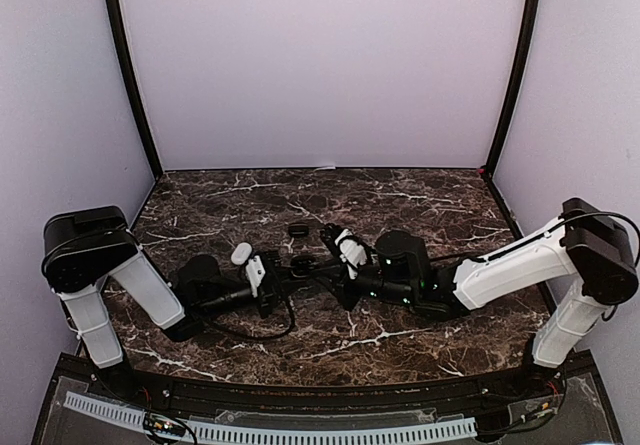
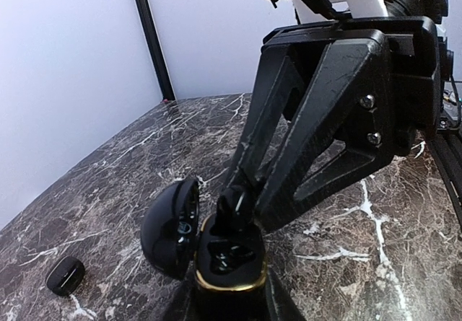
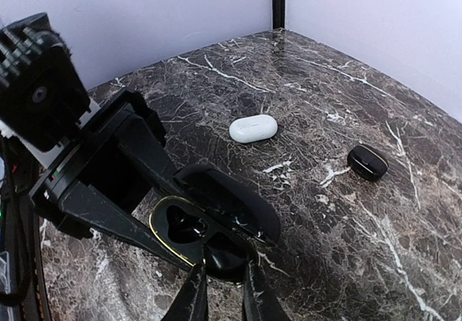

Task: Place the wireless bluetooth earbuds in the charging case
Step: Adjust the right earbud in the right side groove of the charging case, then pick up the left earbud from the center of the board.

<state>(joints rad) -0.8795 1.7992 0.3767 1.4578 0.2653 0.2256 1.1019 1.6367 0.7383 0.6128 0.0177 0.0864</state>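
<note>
My left gripper (image 2: pixel 227 303) is shut on an open black charging case with a gold rim (image 2: pixel 229 260), its lid (image 2: pixel 170 227) swung to the left. My right gripper (image 3: pixel 220 292) is opening around a black earbud (image 3: pixel 229 252) at the case's socket nearest its fingers; the other socket (image 3: pixel 177 223) shows dark. The earbud also shows in the left wrist view (image 2: pixel 235 207), at the case's far end between the right gripper's fingers (image 2: pixel 289 162). In the top view both grippers meet at mid-table (image 1: pixel 305 270). No other earbuds show.
A closed white case (image 3: pixel 253 128) lies on the marble beyond the held case, also in the top view (image 1: pixel 241 253). A small closed black case (image 3: pixel 367 162) lies farther back (image 1: pixel 298 230) (image 2: pixel 65 274). Walls enclose the table on three sides.
</note>
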